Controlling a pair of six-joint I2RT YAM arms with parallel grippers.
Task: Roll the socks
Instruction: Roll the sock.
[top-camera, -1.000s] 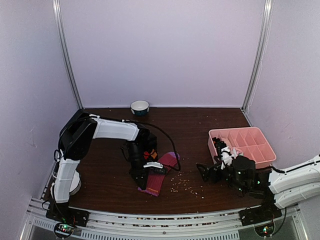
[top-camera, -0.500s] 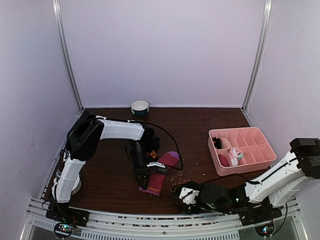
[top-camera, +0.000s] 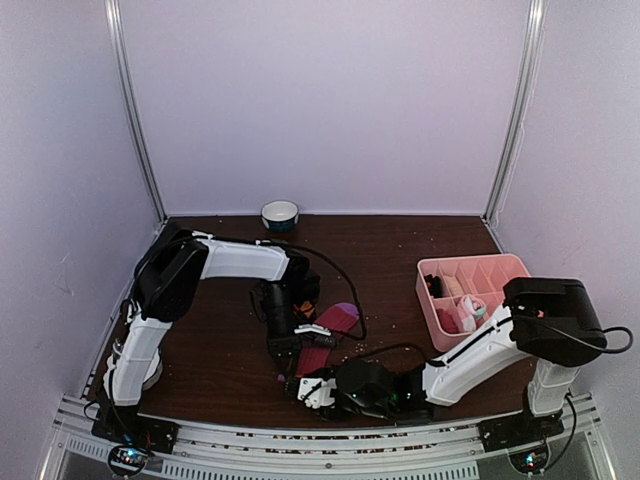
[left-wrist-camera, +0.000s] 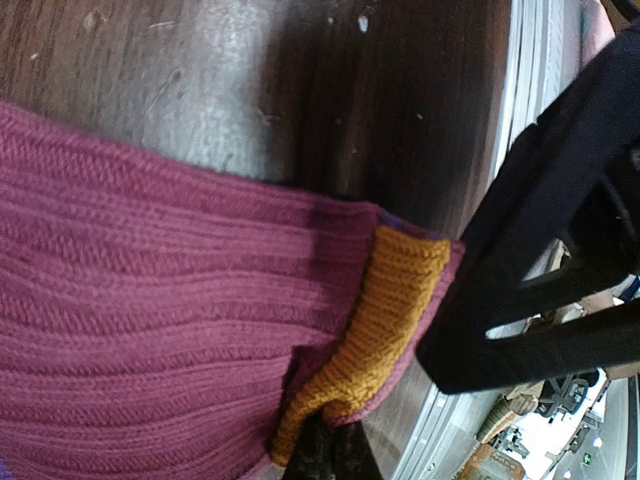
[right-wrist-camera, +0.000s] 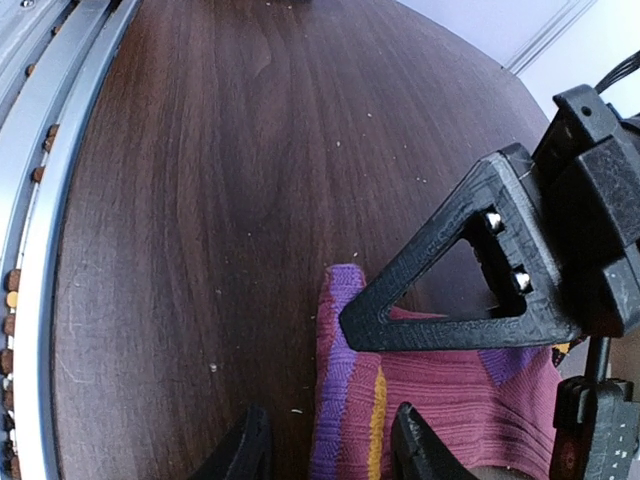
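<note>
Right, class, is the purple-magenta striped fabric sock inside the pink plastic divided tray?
No, the sock lies on the dark table, apart from the tray.

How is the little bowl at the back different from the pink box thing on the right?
The bowl is round with a white rim; the tray is pink with straight sides. The bowl is one open cup and looks smaller; the tray is split into compartments with things in some. The bowl sits at the back near the wall; the tray sits at the right side. Both rest on the dark wooden table.
</note>
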